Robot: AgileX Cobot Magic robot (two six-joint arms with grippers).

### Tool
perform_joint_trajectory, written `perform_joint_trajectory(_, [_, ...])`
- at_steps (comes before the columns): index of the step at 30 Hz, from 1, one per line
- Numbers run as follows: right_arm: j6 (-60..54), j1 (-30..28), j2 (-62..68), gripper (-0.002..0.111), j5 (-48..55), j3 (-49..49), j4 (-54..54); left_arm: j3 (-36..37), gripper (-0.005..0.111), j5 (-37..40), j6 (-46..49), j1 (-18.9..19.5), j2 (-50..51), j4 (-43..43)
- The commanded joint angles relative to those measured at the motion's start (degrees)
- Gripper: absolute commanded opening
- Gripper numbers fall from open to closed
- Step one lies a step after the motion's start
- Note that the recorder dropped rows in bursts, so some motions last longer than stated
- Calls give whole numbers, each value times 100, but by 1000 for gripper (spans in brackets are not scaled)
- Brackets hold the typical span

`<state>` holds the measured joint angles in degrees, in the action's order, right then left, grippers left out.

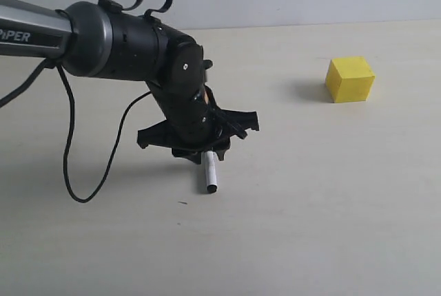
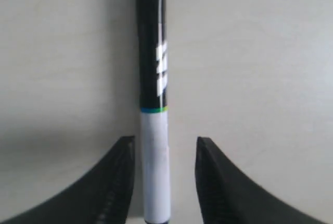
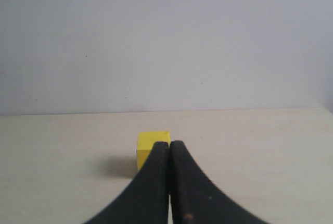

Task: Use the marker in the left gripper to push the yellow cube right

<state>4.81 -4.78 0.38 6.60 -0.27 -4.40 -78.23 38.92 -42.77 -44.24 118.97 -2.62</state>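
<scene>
Left tool [image 1: 205, 149] angled down, jaws parted around marker [image 1: 209, 174], not gripping

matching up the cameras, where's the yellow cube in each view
Exterior view: yellow cube upper right, on the table.
Left wrist view: not in it; the marker fills the middle.
Right wrist view: centre, just beyond the right gripper's shut tips.
Shared landmark: the pale table.
</scene>
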Motion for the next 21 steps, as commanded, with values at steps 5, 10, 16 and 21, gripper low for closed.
perform_joint_trajectory(5, [2,-31,-38,0,-33,27,-10,8,37,-8,563,32,-776,-13])
perform_joint_trajectory(10, [2,-31,-38,0,-33,27,-10,8,-1,295,1017,32,-1217,22])
perform_joint_trajectory(16, [2,-31,-38,0,-33,27,-10,297,0,353,1091,-209,-1925,344])
perform_joint_trajectory(21, [2,-31,-38,0,-33,27,-10,1314,0,-951,444,-859,-2893,1118])
